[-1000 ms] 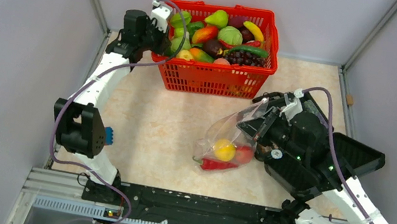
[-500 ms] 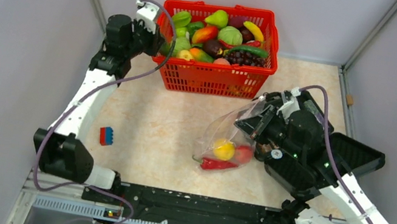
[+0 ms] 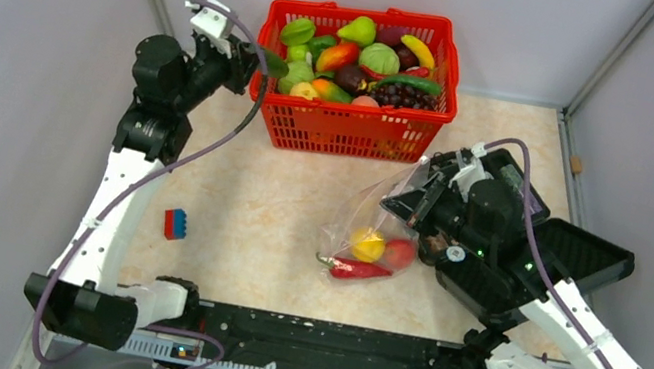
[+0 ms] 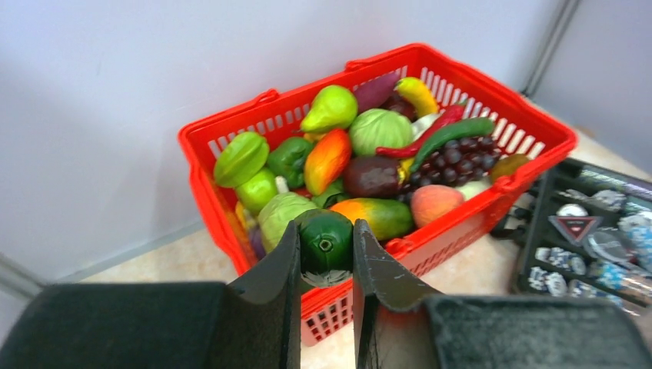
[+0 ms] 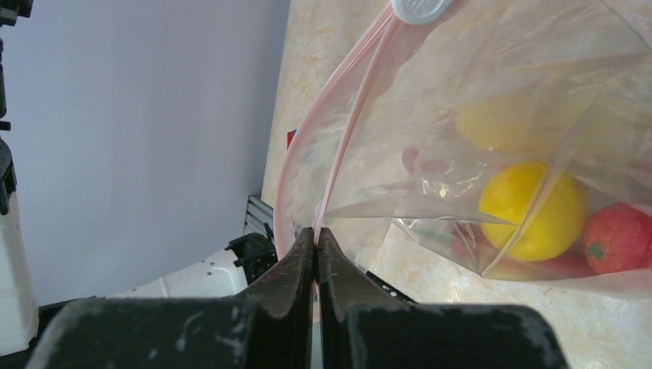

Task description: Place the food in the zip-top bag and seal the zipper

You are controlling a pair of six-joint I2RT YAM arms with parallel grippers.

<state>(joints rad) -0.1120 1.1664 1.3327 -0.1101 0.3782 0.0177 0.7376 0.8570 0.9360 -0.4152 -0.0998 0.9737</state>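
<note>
My left gripper [image 3: 259, 59] is shut on a dark green cucumber [image 4: 325, 240], held above the left end of the red basket [image 3: 363, 132]. The basket holds several toy fruits and vegetables [image 3: 365, 61]. My right gripper [image 3: 416, 192] is shut on the pink zipper strip [image 5: 344, 146] of the zip-top bag [image 3: 374, 228] and holds its mouth up and open. Inside the bag lie a yellow lemon [image 3: 367, 244], a red tomato [image 3: 399, 254] and a red chili [image 3: 358, 271]. The lemon [image 5: 530, 209] and tomato [image 5: 619, 237] also show in the right wrist view.
A black hinged case [image 3: 585, 252] with small bottles and tools [image 4: 596, 246] lies open at the right under my right arm. A small blue and red block [image 3: 175, 223] lies on the table at the left. Grey walls close in the table.
My left gripper has risen above the left end of the basket, holding the cucumber. The left arm's lower part swung left, uncovering the blue and red block. The right gripper held the bag in place.
</note>
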